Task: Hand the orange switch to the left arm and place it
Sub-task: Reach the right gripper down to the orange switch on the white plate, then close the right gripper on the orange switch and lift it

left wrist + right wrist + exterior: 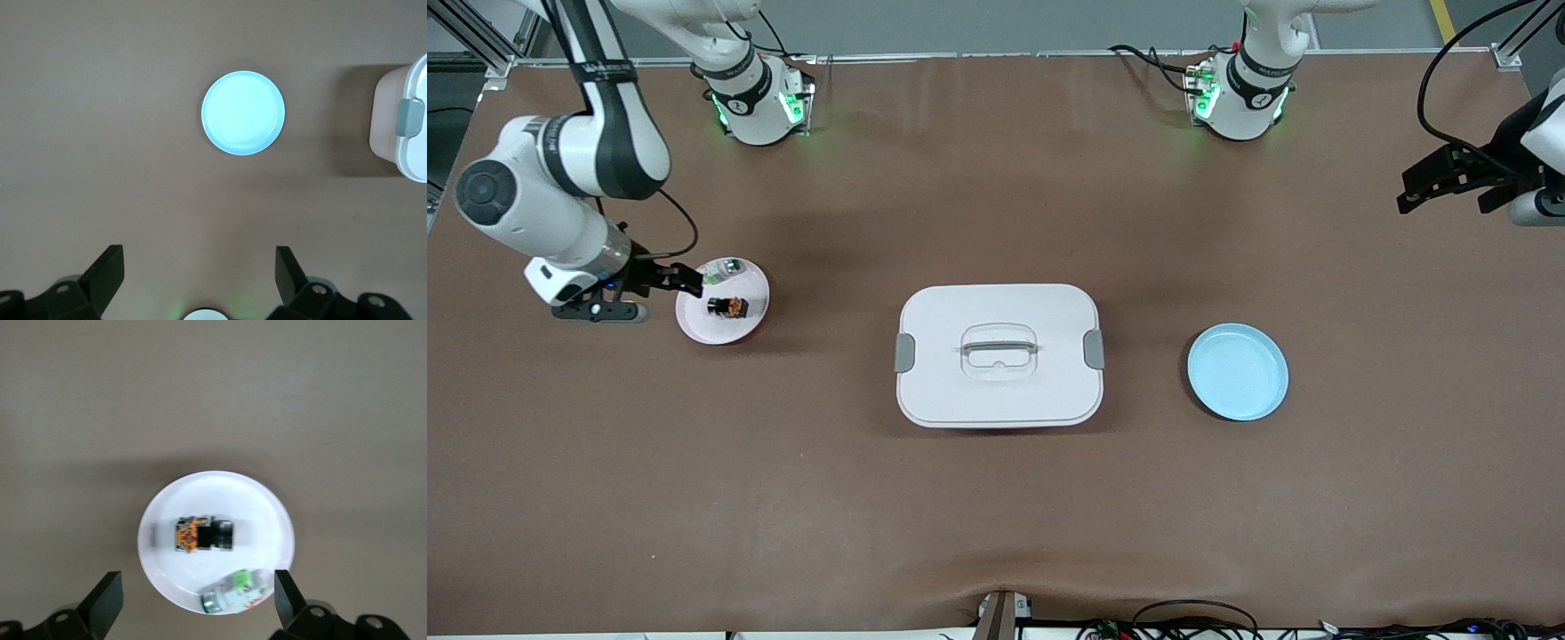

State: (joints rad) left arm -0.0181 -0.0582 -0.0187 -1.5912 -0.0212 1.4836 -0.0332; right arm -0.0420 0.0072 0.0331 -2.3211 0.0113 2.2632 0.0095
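A brown-covered worktop [996,516] carries everything. At its middle sits the large white rounded-rectangle plastic box [999,355] with grey side latches and a recessed lid handle.

Toward the right arm's end of the worktop lies a round pale pink plate [722,300]. On this plate rests the tiny black component with an orange part, the orange switch [727,307], lying on its side. A small green-and-silver component [726,267] shares the plate, farther from the front camera than the switch and apart from it.

The right arm's black two-finger tool [685,283] hangs over the edge of the pink plate on the side away from the box, its fingers spread wide and holding nothing. In the right wrist view both fingertips [105,597] flank the plate, with the switch [203,534] between them and below.

Toward the left arm's end of the worktop lies a round light blue plate [1237,371], bare. The left arm's tool [1449,182] waits high over that end of the worktop, fingers likewise wide apart and empty; its wrist view looks down on the blue plate [243,113] and one latched corner of the box [403,123].
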